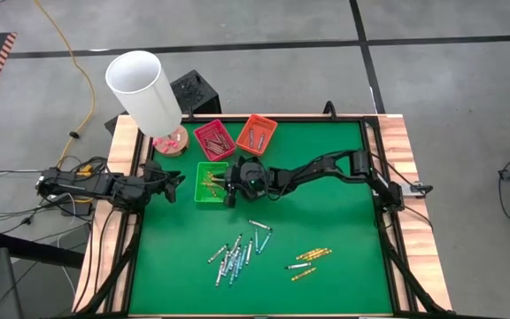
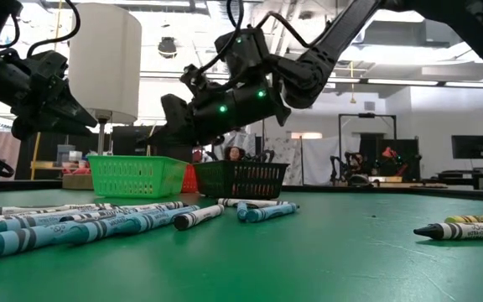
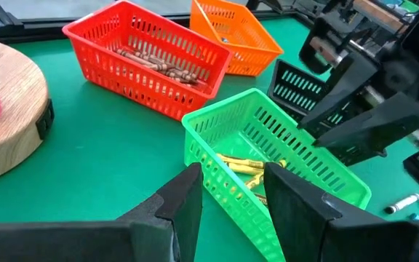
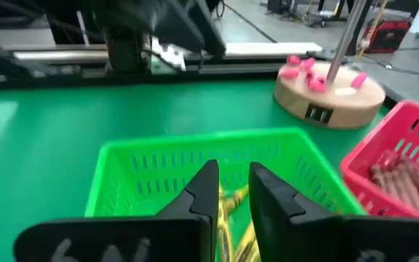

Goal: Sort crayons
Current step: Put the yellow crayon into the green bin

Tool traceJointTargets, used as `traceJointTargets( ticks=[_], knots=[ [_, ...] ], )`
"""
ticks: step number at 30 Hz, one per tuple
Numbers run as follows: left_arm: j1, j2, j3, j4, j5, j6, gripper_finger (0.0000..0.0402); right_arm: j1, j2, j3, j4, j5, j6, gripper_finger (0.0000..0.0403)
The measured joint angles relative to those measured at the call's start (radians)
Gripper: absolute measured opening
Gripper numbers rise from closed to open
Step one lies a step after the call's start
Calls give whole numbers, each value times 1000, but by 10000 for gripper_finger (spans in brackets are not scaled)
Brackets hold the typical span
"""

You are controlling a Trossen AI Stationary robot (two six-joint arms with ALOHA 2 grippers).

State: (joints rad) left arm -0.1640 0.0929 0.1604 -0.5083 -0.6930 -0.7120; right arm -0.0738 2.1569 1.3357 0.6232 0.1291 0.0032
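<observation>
Crayons lie in two loose groups on the green tabletop (image 1: 326, 213): roughly a dozen blue and grey-white crayons (image 1: 237, 252) near the middle front, too overlapped to count exactly, and about five yellow-orange crayons (image 1: 308, 260) to their right, the groups apart from each other.

Four small baskets sit toward the back. The green basket (image 1: 209, 184) holds several yellow crayons (image 3: 247, 166). The red basket (image 1: 213, 139) holds a bundle of red-brown crayons (image 3: 155, 62). The orange basket (image 1: 256, 133) beside it holds a few sticks whose colour I cannot make out. A black basket (image 2: 241, 178) stands just beside the green one, mostly hidden under the right arm from above.

The right end effector (image 4: 233, 191) hangs directly over the green basket, its two fingers a narrow slit apart with nothing gripped between them; yellow crayons show in the basket just below the tips.

The left end effector (image 3: 231, 193) waits at the left edge of the tabletop, pointed at the green basket's near corner, its fingers spread and empty.

One round wooden base (image 1: 171, 143) with pink bits on it stands at the back left, carrying a pole topped by a white cylinder shade (image 1: 142, 87).
</observation>
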Motion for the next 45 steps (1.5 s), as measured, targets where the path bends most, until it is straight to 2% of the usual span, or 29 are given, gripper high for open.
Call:
traceJointTargets(
  ticks=[6, 11, 17, 21, 26, 31, 35, 40, 45],
  knots=[
    [0, 0, 0, 1, 8, -3, 137, 19, -101, 0, -103, 0, -1, 75],
    [0, 0, 0, 1, 8, 5, 137, 58, -243, 0, -404, 0, 5, 75],
    [0, 0, 0, 1, 8, 12, 137, 152, -415, 0, -842, 0, 136, 75],
    [0, 0, 0, 1, 22, 12, 137, 253, -493, 0, -1106, 0, 270, 75],
    [0, 0, 0, 1, 41, 12, 137, 428, -505, 0, -1349, 0, 449, 75],
    [0, 0, 0, 1, 28, 12, 137, 589, -463, -1, -1424, 32, 580, 75],
    [0, 0, 0, 1, 6, 12, 137, 670, -427, -1, -1427, 83, 654, 75],
    [0, 0, 0, 2, -20, 13, 137, 709, -369, -1, -1458, 154, 647, 75],
    [0, 0, 0, 2, -19, 12, 137, 691, -305, -1, -1462, 140, 553, 75]
  ],
)
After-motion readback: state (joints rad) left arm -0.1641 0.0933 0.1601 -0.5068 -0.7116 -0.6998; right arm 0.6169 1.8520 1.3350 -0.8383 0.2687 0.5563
